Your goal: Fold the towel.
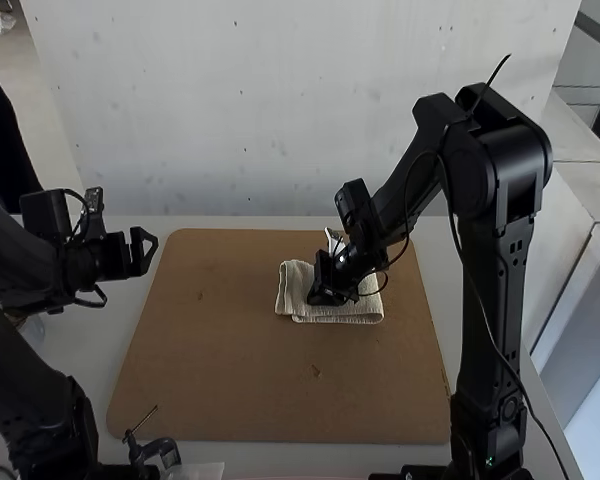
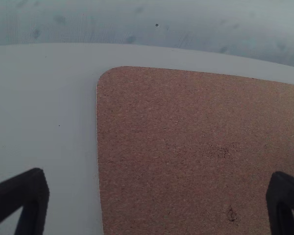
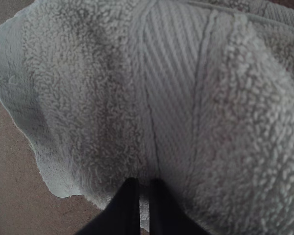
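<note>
Right claw (image 1: 325, 294): its fingers were nearly together, with a pinch of towel (image 1: 332, 314) between them. The towel lay folded in layers on the right half of the brown board (image 1: 230, 380), a small part raised behind the claw. Left claw (image 1: 148, 251): wide open and empty, near the board's left edge. The board lay flat on the desk (image 1: 90, 345).

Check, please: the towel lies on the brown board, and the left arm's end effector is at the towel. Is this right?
Not quite: the high view shows the right arm's end effector at the towel, not the left's. The towel does lie on the brown board.
</note>
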You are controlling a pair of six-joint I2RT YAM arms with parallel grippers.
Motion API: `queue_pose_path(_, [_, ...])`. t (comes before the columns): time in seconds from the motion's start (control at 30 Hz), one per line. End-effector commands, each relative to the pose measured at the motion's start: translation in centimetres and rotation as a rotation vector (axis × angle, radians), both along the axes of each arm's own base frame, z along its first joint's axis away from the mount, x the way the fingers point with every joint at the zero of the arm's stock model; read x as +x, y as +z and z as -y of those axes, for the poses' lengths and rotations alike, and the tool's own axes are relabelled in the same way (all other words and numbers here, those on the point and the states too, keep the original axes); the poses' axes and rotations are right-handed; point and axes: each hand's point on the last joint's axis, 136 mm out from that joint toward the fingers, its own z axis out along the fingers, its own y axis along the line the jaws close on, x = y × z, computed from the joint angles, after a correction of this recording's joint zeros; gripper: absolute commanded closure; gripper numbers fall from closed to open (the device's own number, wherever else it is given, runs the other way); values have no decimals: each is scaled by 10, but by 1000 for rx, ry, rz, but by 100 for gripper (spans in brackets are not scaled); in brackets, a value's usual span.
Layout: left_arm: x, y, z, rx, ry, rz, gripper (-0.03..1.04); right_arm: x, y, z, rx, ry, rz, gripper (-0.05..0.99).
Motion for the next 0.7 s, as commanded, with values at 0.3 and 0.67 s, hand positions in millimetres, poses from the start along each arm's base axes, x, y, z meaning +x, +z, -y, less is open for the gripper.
queue_pose_path(0.3, [-3,-1,2,-8,-5,3,0,1,80,-6,96,-20,112,90])
queue_pose_path(0.67, [-5,50,9,15,-1,152,0,31,163,83,159,-268,385,26])
